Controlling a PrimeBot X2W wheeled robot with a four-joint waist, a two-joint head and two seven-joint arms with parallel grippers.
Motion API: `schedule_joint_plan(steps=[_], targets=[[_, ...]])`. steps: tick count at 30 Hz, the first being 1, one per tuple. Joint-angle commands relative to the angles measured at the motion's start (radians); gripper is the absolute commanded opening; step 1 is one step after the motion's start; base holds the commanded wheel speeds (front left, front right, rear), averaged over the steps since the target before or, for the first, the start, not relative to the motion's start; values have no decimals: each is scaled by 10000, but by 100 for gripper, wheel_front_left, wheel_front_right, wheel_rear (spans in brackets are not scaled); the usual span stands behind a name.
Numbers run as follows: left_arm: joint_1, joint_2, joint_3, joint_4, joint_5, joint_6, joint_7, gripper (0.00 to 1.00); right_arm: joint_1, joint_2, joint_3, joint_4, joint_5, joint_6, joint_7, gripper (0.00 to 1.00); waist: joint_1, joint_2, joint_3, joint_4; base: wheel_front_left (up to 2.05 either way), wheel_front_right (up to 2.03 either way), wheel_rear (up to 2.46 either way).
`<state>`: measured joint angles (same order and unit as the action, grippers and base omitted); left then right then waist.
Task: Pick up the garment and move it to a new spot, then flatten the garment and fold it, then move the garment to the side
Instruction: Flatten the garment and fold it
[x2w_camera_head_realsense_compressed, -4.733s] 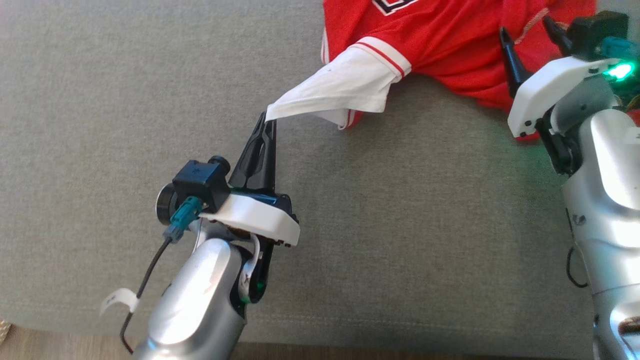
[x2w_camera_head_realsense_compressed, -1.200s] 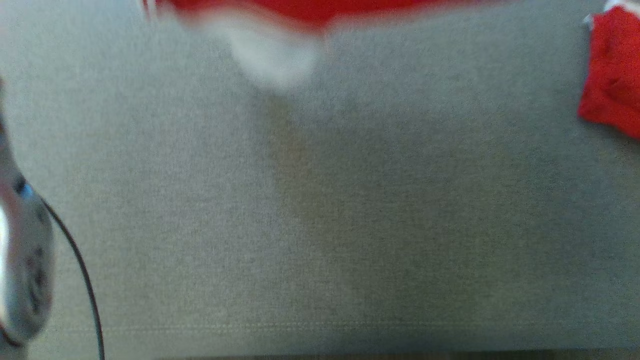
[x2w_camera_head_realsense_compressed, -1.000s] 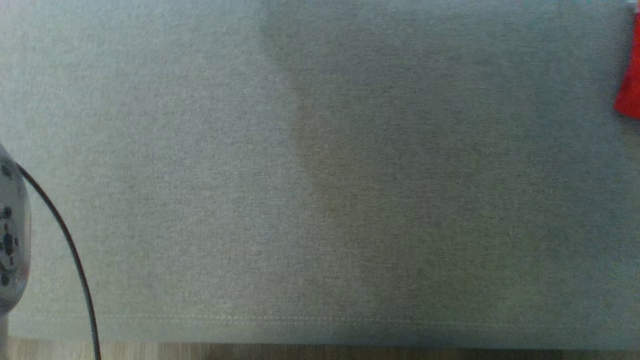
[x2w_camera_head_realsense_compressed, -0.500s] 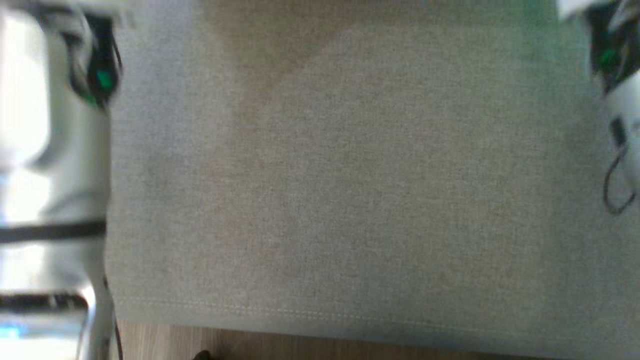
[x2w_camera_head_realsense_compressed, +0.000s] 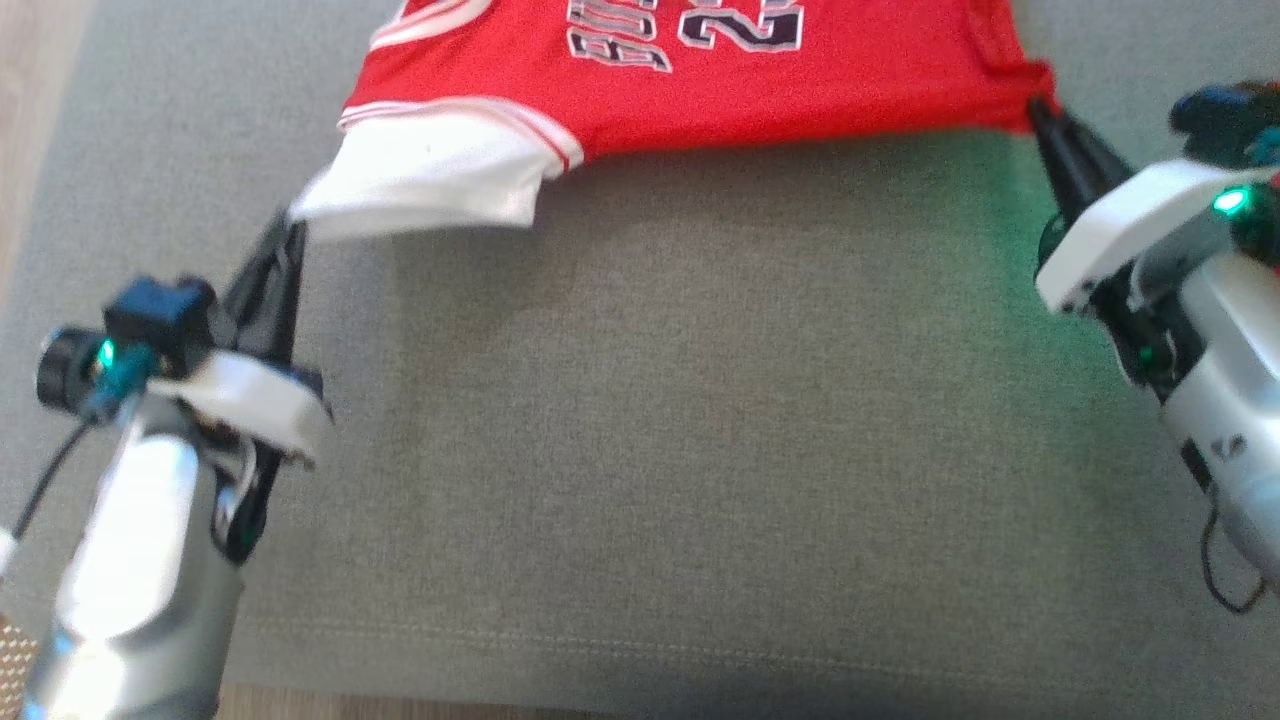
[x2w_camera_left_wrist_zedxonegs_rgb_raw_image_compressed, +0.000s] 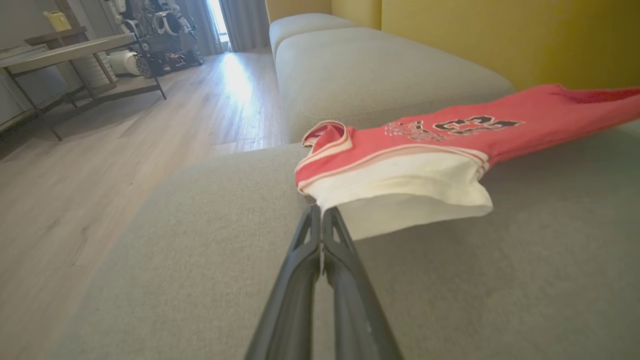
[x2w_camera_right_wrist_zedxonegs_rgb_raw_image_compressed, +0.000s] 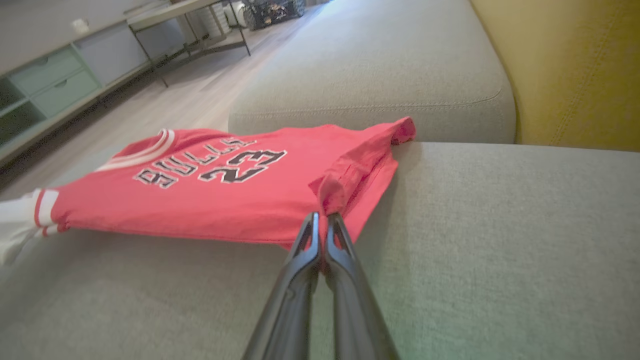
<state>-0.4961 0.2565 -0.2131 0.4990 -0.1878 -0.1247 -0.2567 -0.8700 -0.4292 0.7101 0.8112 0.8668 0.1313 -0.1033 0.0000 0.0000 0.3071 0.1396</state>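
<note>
Red jersey (x2w_camera_head_realsense_compressed: 700, 90) stretches across the top of the frame, its near edge raised off the grey sofa cushion (x2w_camera_head_realsense_compressed: 700, 450). Left fingers (x2w_camera_head_realsense_compressed: 268, 290), pressed together, pinch the white sleeve at upper left. Right fingers (x2w_camera_head_realsense_compressed: 1075, 155), likewise together, clamp a red corner at upper right.

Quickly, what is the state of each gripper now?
Left gripper: shut on the white sleeve of the jersey.
Right gripper: shut on the jersey's red corner.
</note>
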Motion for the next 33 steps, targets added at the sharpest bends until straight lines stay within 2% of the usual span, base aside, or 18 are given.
schedule_joint_plan(steps=[1, 5, 11, 19, 22, 33], targets=[[61, 632, 252, -386, -78, -39, -50, 0, 295, -269, 268, -232, 110, -6, 183, 0, 0, 0, -354, -51, 0, 0, 0], [856, 1054, -376, -416, -370, -53, -50, 0, 769, -574, 966, -390, 111, -6, 719, 0, 0, 0, -699, -61, 0, 0, 0], [1769, 1941, -2072, -868, -1440, -57, 388, 0, 1454, -1295, 1946, -810, 279, -6, 1675, 0, 0, 0, -1175, -81, 0, 0, 0], [2331, 2750, -3202, -1456, -2576, -58, 1037, 0, 2106, -1956, 2509, -1422, 856, -6, 2849, 0, 0, 0, -1663, -169, 0, 0, 0], [2574, 3226, -3842, -1937, -3288, -58, 1461, 0, 2415, -2195, 2669, -1869, 1346, -6, 3485, 0, 0, 0, -1906, -200, 0, 0, 0], [3072, 4914, -4426, -3203, -4803, -59, 2146, 0, 3243, -3653, 3170, -3601, 2281, -6, 5652, 0, 0, 0, -2782, 1, 0, 0, 0]])
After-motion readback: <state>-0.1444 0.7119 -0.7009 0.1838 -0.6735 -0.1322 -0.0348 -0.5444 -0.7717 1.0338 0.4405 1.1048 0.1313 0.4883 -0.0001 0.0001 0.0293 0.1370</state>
